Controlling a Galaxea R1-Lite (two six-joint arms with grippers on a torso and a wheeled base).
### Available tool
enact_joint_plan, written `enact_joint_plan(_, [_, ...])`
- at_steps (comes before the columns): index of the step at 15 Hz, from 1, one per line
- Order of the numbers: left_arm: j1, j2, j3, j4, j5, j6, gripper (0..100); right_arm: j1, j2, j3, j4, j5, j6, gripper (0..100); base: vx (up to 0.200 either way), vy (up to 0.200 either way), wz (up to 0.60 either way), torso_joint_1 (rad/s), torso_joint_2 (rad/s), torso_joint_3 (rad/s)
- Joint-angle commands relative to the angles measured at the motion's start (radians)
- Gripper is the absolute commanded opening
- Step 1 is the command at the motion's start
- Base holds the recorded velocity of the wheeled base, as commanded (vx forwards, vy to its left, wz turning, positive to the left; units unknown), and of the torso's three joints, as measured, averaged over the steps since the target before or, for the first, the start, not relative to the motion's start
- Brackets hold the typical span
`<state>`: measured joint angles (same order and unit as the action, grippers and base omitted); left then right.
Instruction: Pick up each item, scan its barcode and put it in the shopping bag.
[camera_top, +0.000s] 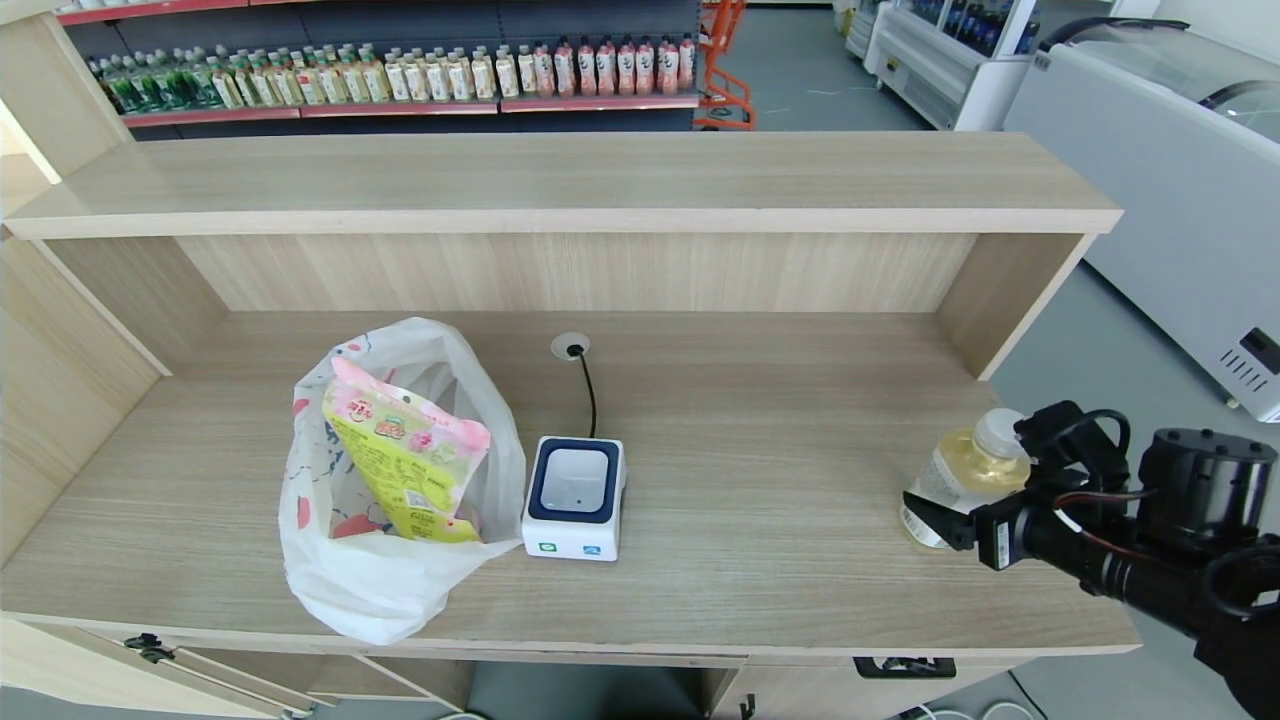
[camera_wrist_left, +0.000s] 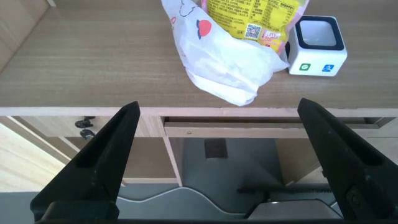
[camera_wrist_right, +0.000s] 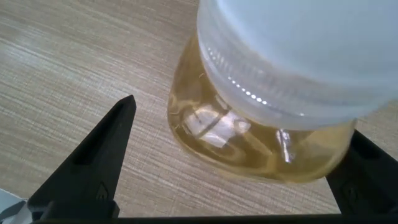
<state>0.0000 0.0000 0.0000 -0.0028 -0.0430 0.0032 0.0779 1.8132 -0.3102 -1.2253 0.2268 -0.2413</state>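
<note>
1. Head view. Toward the front left corner of the light wood-grain desk (camera_top: 760, 450), a crumpled white plastic shopping bag (camera_top: 380, 580) with red prints, mouth open upward. Inside it, leaning upright, a yellow and pink snack pouch (camera_top: 405, 455). Just beside the bag, near the front edge, a square white barcode scanner (camera_top: 575, 497) with a navy rim. From the scanner, a thin black cable (camera_top: 590, 395) running to a round grommet (camera_top: 570, 346) toward the desk's back. Close to the right edge, a clear plastic bottle (camera_top: 975, 455) of pale yellow liquid with a white cap, standing on its base between the fingers of the black right gripper (camera_top: 985, 480).
2. Left wrist view. Black left gripper (camera_wrist_left: 219, 107) spread wide, nothing between its fingers, out past the desk's front edge. Beyond it, bag, pouch and scanner along that edge.
3. Right wrist view. Right gripper spread apart, one finger (camera_wrist_right: 93, 168) on each side of the bottle. Bare desk visible between that finger and the bottle. Contact at the other finger impossible to tell.
</note>
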Motion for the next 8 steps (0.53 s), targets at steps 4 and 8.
enact_joint_plan(4, [0.0,0.002,0.0,0.0,0.0,0.0,100,0.006,0.077,-0.066,-0.02,0.057,-0.015,100,0.0,0.0,0.0,0.0,0.0,0.0])
enact_joint_plan(8, [0.0,0.002,0.0,0.0,0.0,0.0,100,0.0,0.11,-0.096,-0.043,0.149,-0.036,0,0.0,0.0,0.0,0.0,0.0,0.0])
